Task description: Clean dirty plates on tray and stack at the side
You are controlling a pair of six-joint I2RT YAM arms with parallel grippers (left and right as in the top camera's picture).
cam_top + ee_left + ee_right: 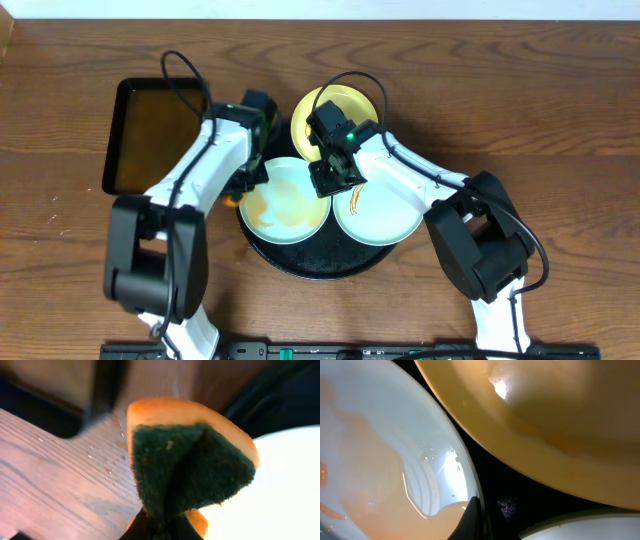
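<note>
**Wiping barely begun: all three plates lay on the tray, none stacked at the side.**

The left plate, at the tray's near-left edge, carried a wide orange smear. The right plate, at the near-right edge, had a thin streak. The yellow plate, at the far edge, was partly under an arm and may have been dirty too. The left gripper was clamped on a sponge just beside the left plate's rim. The right gripper was pinched shut on the left plate's rim, over the tray's middle. The table was dark wood, with a small tray towards its far-left corner and a pale wall beyond.
</note>
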